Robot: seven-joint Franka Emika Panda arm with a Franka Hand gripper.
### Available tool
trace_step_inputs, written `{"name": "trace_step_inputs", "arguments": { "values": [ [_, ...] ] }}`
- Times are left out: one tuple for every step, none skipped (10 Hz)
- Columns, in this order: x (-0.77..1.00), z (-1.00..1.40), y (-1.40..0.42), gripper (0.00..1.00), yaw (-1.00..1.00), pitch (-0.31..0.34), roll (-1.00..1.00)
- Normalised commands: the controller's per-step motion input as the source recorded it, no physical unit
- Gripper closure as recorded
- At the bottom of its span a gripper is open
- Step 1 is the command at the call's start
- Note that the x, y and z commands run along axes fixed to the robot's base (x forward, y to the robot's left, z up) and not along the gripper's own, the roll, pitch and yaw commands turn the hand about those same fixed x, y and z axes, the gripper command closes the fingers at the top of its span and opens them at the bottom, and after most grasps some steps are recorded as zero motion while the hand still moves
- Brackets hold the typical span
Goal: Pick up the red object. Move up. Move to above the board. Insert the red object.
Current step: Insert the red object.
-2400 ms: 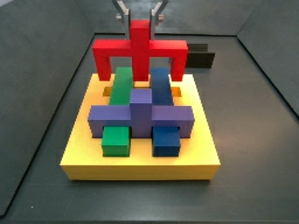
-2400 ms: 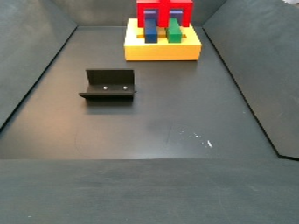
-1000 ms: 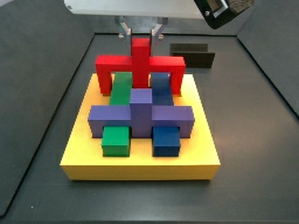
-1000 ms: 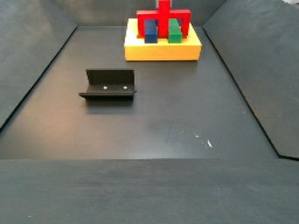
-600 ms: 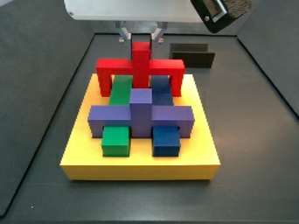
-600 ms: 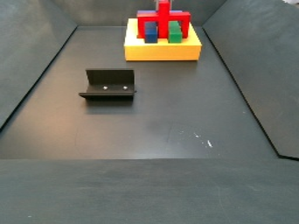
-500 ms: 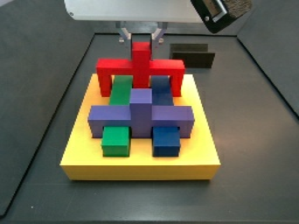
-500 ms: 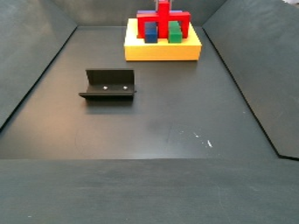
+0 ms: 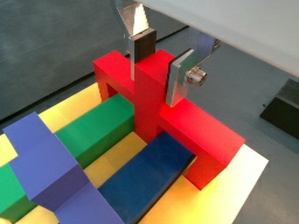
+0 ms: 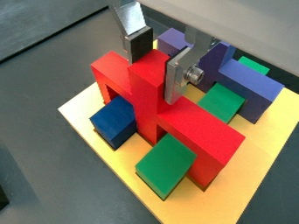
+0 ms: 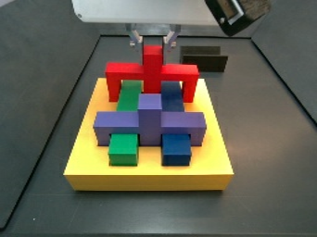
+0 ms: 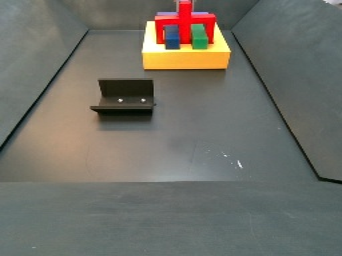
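The red object stands on the board, its two legs down at the far end. Its bar spans a green block and a blue block. The stem rises between my fingers. In both wrist views my gripper is shut on that stem: one dark pad lies against one side and the silver plate of the other finger lies flat on the opposite side. A side view shows the gripper straight above the red object. In a side view the board sits far back with the red object on top.
A purple cross-shaped block lies across the middle of the board, with a green block and a blue one nearer the front. The fixture stands on the dark floor away from the board. Grey walls enclose the floor.
The red object has come down with the gripper, from hanging over the board's far edge to resting over the green and blue blocks. In the last half second it shifted only slightly.
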Motion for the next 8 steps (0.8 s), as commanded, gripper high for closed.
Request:
{"name": "trace_step_inputs", "arguments": {
  "values": [
    [0.00,-0.12,0.00,1.00,0.00,-0.043,0.02],
    [0.00,-0.15,0.00,1.00,0.00,-0.083,0.00],
    [-0.07,-0.22,0.00,1.00,0.00,-0.151,-0.01],
    [-0.05,-0.27,0.00,1.00,0.00,-0.157,-0.02],
    [-0.03,-0.36,0.03,1.00,0.00,-0.196,-0.12],
    [-0.12,-0.44,0.00,1.00,0.00,-0.307,-0.14],
    [-0.06,-0.34,0.00,1.00,0.00,-0.223,-0.07],
    [0.00,0.00,0.00,1.00,0.00,0.000,0.00]
  ]
}}
